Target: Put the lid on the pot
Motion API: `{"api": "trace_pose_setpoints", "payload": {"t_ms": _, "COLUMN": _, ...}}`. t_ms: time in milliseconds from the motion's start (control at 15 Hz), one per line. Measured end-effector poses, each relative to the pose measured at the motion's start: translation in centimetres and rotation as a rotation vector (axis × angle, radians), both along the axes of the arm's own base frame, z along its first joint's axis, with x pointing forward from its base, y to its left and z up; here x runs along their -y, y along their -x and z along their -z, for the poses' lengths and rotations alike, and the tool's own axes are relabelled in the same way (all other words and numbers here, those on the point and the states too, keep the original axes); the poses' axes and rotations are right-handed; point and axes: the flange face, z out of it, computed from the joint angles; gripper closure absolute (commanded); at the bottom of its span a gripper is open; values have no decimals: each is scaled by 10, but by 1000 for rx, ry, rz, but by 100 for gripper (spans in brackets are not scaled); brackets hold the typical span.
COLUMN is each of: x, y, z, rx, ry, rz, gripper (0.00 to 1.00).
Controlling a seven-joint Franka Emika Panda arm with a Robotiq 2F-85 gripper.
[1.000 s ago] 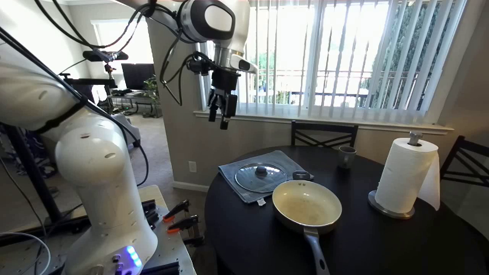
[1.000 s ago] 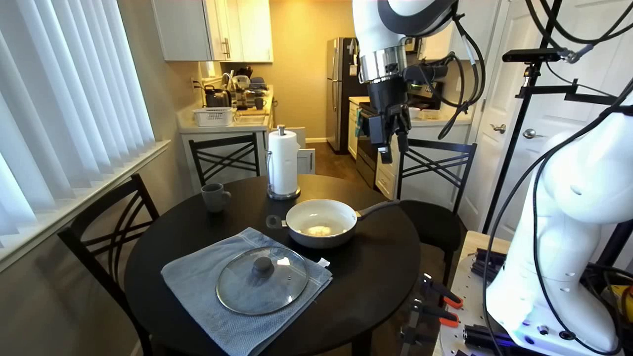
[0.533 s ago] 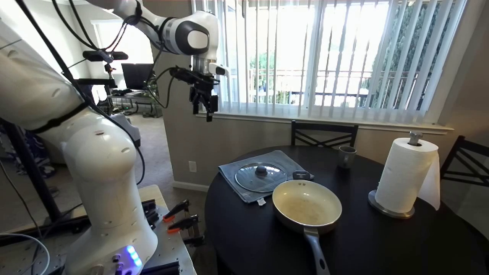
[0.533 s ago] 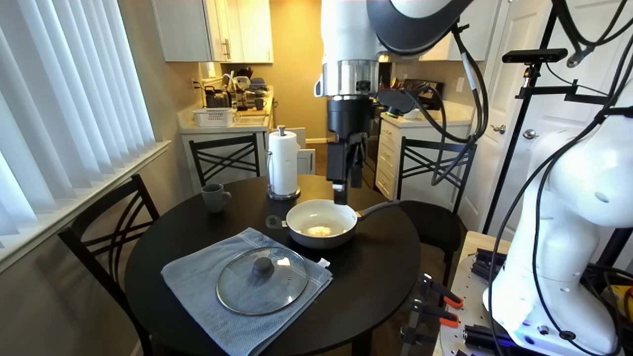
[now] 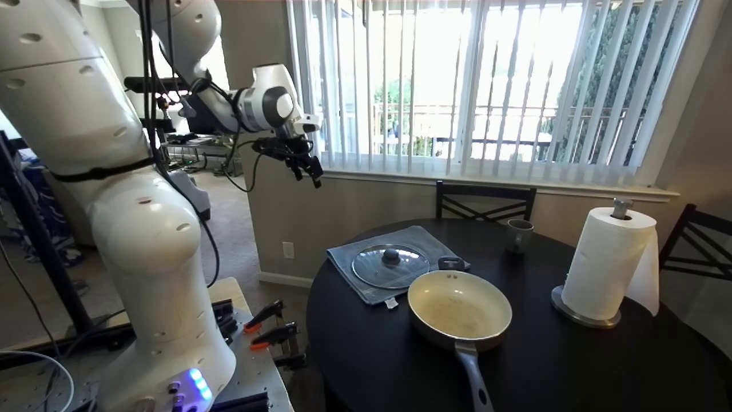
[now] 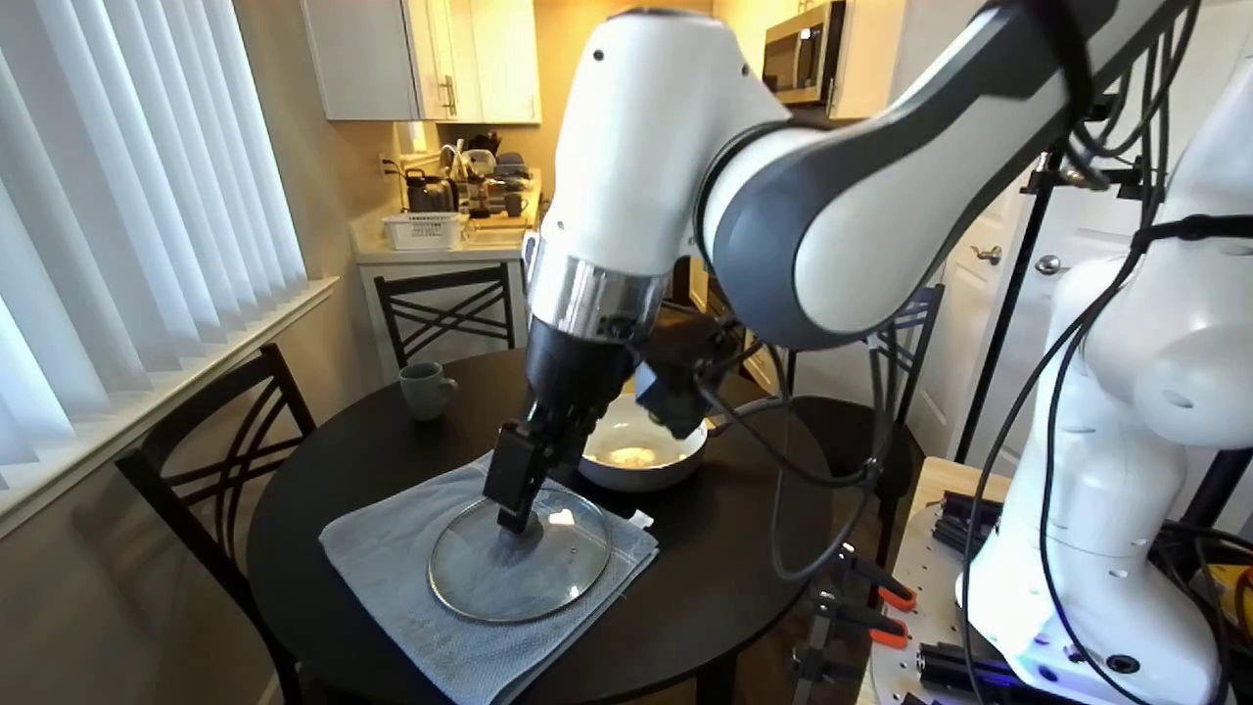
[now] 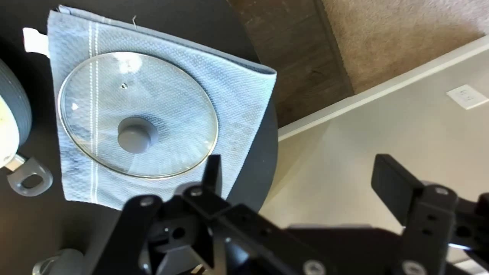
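Your black 2-finger gripper (image 7: 300, 179) is spread, nothing held, aimed off the edge of the round black table (image 5: 366, 349); round clear-glass lid (image 7: 139, 110) lies lower and inboard, on grey-blue cloth (image 7: 240, 95).

In an exterior view, the metal-rimmed glass lid (image 5: 390, 272) lies flat on the cloth (image 5: 432, 249), knob up, left of and farther than the pot (image 5: 459, 309). The pot stands upright and uncovered, cream inside, its long handle pointing near.
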Motion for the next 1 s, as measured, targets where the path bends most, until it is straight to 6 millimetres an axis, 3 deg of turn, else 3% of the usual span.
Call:
{"api": "trace_pose_setpoints", "payload": {"t_ms": 133, "x": 13, "y": -18, "z": 31, "rx": 0, "ry": 50, "rz": 54, "gripper": 0}}
{"api": "trace_pose_setpoints", "payload": {"t_ms": 333, "x": 43, "y": -53, "z": 55, "rx": -20, "ry": 83, "rz": 136, "gripper": 0}}
{"api": "trace_pose_setpoints", "payload": {"t_ms": 1000, "x": 33, "y": -48, "z": 53, "rx": -14, "ry": 80, "rz": 114, "gripper": 0}}
